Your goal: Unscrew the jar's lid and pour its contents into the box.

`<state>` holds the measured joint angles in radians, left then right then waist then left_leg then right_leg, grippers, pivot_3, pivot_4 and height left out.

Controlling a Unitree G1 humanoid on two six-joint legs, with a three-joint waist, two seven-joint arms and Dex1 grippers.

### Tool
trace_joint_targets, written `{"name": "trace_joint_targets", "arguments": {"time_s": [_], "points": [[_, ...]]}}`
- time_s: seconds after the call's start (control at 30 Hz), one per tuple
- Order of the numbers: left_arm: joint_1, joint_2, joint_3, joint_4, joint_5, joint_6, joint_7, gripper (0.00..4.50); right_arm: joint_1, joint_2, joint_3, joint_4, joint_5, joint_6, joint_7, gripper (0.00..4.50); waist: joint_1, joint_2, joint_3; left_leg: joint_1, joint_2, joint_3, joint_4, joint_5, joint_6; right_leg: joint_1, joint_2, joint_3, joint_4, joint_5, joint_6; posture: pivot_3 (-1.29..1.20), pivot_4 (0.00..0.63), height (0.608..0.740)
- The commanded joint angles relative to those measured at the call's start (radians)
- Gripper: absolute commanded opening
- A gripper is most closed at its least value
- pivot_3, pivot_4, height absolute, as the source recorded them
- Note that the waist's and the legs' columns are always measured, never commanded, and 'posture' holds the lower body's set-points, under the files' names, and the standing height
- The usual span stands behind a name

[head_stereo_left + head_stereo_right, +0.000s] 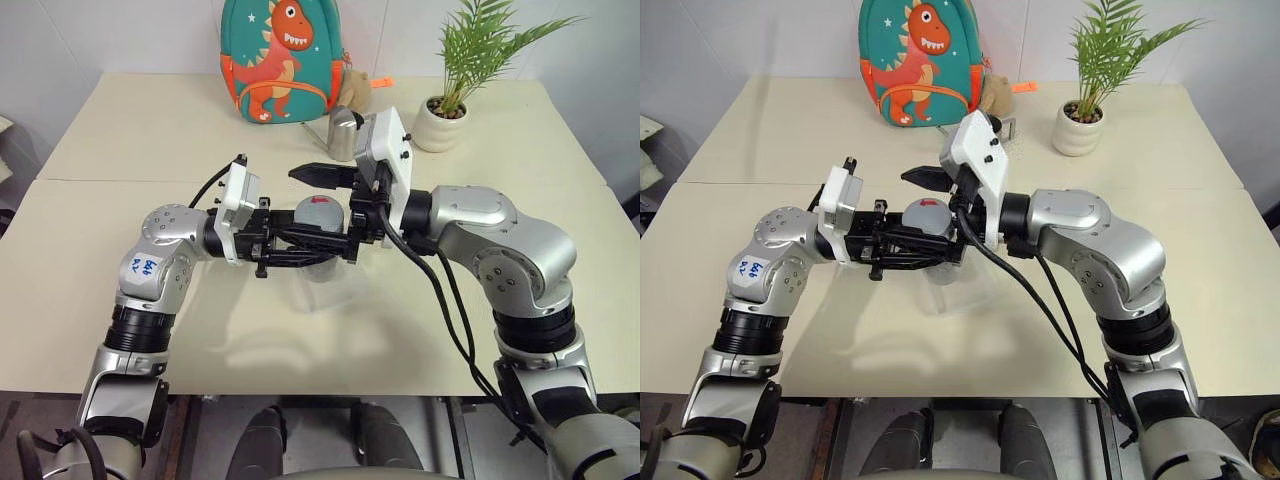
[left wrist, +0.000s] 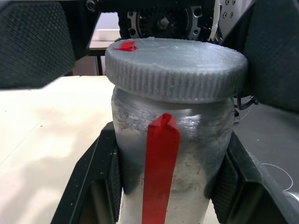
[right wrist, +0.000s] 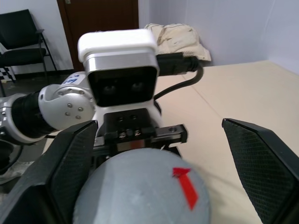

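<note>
Jar [image 2: 173, 154] at centre frame, above the table [image 1: 120, 290], clamped in the left gripper's [image 1: 318, 243] jaws. Right gripper [image 3: 154, 186], jaws wide apart, straddles the grey lid [image 2: 175, 65]. An off-centre closing could slip on the lid or twist the jar loose.

One jar [image 2: 173, 158], one lid [image 2: 175, 65], one backpack [image 1: 282, 60], one potted plant [image 1: 455, 90], one pitcher [image 1: 343, 133]
</note>
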<state>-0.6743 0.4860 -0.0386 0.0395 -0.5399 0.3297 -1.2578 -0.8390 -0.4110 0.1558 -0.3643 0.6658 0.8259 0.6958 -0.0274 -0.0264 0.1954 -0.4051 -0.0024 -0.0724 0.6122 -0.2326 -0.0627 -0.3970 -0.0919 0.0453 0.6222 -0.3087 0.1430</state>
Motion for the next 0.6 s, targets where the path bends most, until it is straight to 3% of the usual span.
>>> {"name": "trace_joint_targets", "arguments": {"time_s": [0.03, 0.6], "points": [[0.001, 0.008, 0.014, -0.040, -0.012, -0.002, 0.003, 1.97, -0.011, -0.012, -0.030, -0.024, 0.000, -0.010, 0.004, 4.47, 0.000, 0.000, 0.000, 0.000, 0.000, 0.000, 0.000, 0.000, 0.000, 0.000, 0.000, 0.000, 0.000, 0.000, 0.000, 0.00, 0.150, 0.740], [-0.025, -0.001, 0.005, -0.001, -0.007, -0.015, -0.003, 1.97, 0.056, -0.153, -0.125, -0.098, 0.029, 0.060, -0.027, 4.47, 0.000, 0.000, 0.000, 0.000, 0.000, 0.000, 0.000, 0.000, 0.000, 0.000, 0.000, 0.000, 0.000, 0.000, 0.000, 0.00, 0.150, 0.740]]}}
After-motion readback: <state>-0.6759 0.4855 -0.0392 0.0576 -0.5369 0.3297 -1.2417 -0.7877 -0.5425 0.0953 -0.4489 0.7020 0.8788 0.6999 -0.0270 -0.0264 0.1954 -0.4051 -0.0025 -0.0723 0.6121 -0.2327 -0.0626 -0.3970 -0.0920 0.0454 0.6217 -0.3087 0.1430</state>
